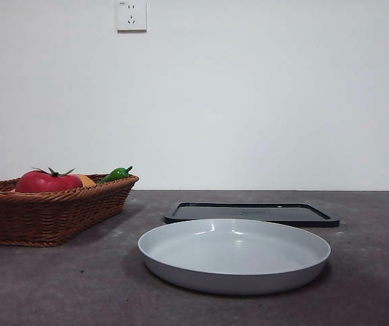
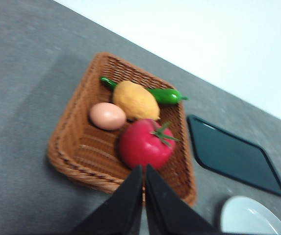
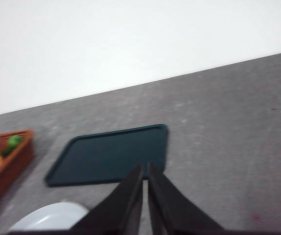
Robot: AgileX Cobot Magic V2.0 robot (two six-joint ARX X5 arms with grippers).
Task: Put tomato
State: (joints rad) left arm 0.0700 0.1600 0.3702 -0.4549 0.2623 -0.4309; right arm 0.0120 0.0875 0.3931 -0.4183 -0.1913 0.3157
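Left claw (image 2: 143, 169) hangs in the air short of the basket (image 2: 71, 156), its two black jaws pressed together with only a thin slit between them and nothing held. Beyond its tips, inside the basket, lies the tomato (image 2: 145, 144), red and glossy, with its green stem (image 2: 162, 134) tipped toward the dark tray (image 2: 233, 154). An egg (image 2: 107, 116) sits just beside the tomato, an orange fruit (image 2: 135, 100) touches it on the far side, and a green pepper (image 2: 165, 95) runs along the basket's far wall behind the fruit. From the front, the basket (image 1: 45, 214) stands at the left of the surface (image 1: 58, 285), with the tomato (image 1: 47, 181) and pepper (image 1: 116, 174) showing over its rim (the egg is hidden there). At the centre sits a shallow grey plate (image 1: 235, 255), near the basket but apart from it, and the flat tray (image 1: 252, 212) lies just behind the plate. Right claw (image 3: 144, 169) hovers well short of the tray (image 3: 111, 154), jaws likewise closed together and holding nothing. A wall socket (image 1: 131, 15) shows high on the white wall.
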